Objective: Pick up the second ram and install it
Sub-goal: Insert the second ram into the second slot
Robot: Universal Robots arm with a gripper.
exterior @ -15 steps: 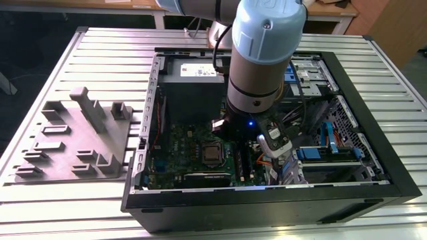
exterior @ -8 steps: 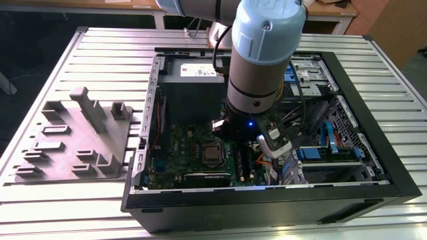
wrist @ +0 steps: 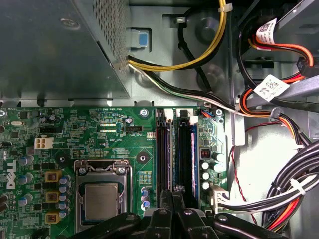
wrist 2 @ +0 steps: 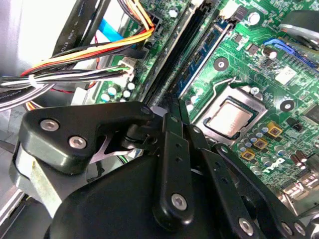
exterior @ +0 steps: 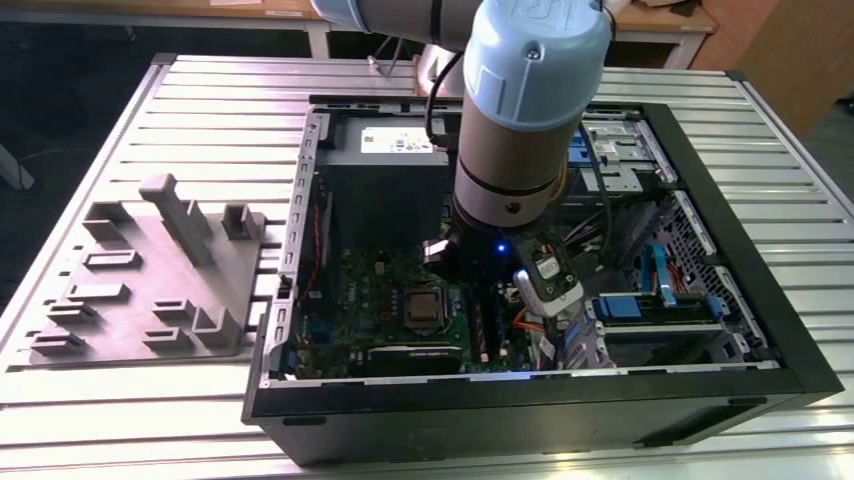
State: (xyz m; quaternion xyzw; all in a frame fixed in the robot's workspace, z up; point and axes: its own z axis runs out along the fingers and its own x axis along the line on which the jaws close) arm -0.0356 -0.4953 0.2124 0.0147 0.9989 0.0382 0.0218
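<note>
surface (exterior: 200,100): ribbed grey metal slats, well lit | wooden desk (exterior: 174,12) beyond the surface, past the pincer | floor (exterior: 54,90): dark, shadowed beneath it

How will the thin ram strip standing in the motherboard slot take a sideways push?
Probably badly: the ram strip stands on edge in its slot, so it may lever against it. It looks thin, so likely light and fragile.

Exterior high overview, wrist views near motherboard (wrist: 99,129)
</note>
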